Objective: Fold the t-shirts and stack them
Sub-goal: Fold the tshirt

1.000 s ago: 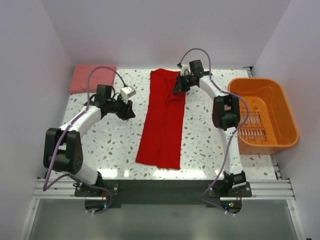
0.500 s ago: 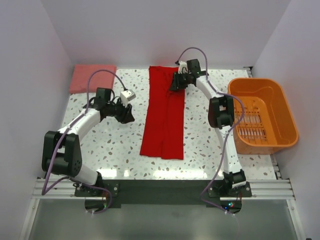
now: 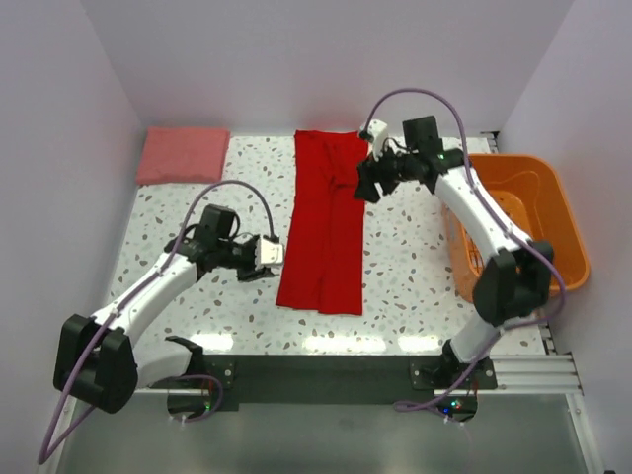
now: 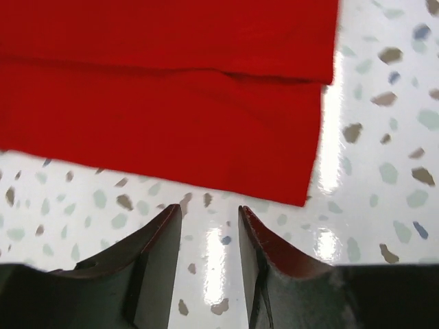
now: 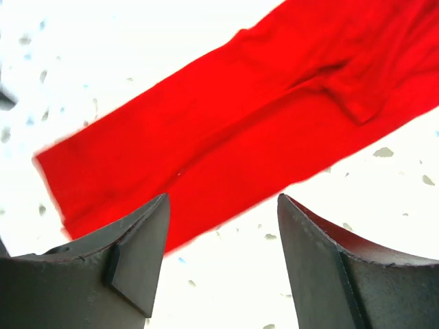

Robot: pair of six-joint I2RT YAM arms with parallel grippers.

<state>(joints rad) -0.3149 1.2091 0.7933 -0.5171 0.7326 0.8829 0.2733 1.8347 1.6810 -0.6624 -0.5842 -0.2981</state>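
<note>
A red t-shirt (image 3: 326, 222), folded into a long narrow strip, lies flat down the middle of the speckled table; it also fills the top of the left wrist view (image 4: 164, 89) and crosses the right wrist view (image 5: 226, 130). A folded pink t-shirt (image 3: 183, 155) rests at the far left corner. My left gripper (image 3: 269, 259) sits just left of the strip's near end, jaws open a little and empty (image 4: 209, 212). My right gripper (image 3: 367, 185) hovers off the strip's far right edge, open wide with nothing in it (image 5: 223, 205).
An orange basket (image 3: 528, 232) stands at the right side of the table, partly under the right arm. White walls close in on the left, back and right. A metal rail (image 3: 316, 370) runs along the near edge.
The right gripper opened, let go of the red shirt's far end and drew back to the right. The left arm swung toward the strip's near left corner. The shirt stayed flat.
</note>
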